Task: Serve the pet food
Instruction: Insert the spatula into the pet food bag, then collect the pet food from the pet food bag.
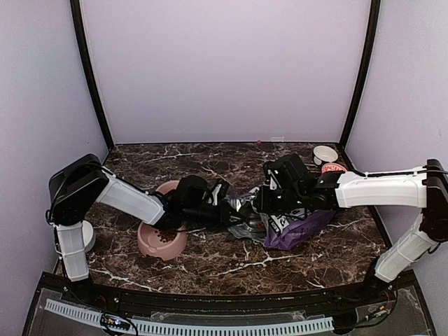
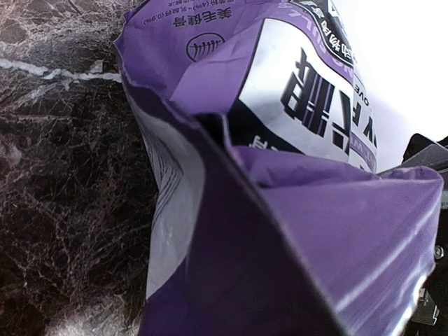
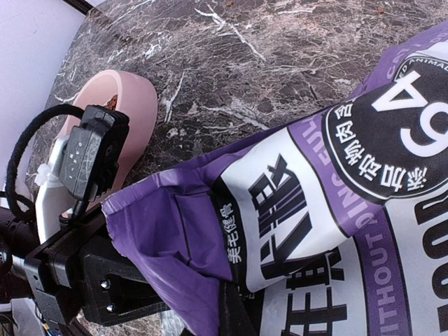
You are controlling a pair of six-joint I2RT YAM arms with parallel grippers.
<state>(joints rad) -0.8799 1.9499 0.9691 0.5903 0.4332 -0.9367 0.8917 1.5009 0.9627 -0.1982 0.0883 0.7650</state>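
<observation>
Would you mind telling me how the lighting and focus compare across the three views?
Top external: even light, purple bag and pink bowl readable. Left wrist: the bag fills the frame, its near fold soft, upper right corner blown out white. Right wrist: bag print sharp, marble table clear behind it.

White shells along the left arm [image 1: 126, 199] and the right arm [image 1: 381, 189], chunky black housings at shoulders and elbows. Up close on the left wrist now: black camera box [image 3: 91, 150] with a pale grey face, looped black cable [image 3: 17, 150], white clip [image 3: 45, 175], silver screws [image 3: 105, 284] set in a black bracket [image 3: 84, 280].
</observation>
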